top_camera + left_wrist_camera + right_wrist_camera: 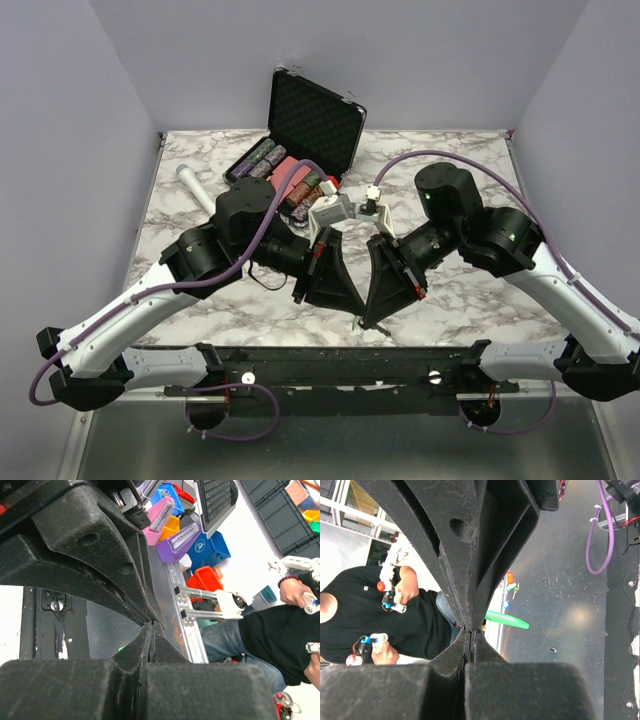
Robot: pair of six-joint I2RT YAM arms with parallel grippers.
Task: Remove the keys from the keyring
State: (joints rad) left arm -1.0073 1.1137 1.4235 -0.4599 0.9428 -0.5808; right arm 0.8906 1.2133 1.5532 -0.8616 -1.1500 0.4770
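My left gripper [352, 306] and right gripper [364, 316] are both shut and meet tip to tip over the table's near edge. In the right wrist view my own fingertips [470, 647] touch the left gripper's tips from below. The green key piece [509, 620] sticks out sideways from behind the left gripper's tip. In the left wrist view a sliver of the same green piece [121, 648] peeks from behind my left finger [132, 650]. The thin grey keyring sticks out at the point where the tips meet.
An open black chip case [315, 125] stands at the back, with poker chips [262, 160] in its tray. A white microphone [196, 188] lies at the back left. The black rail [330, 365] runs along the near edge below the grippers.
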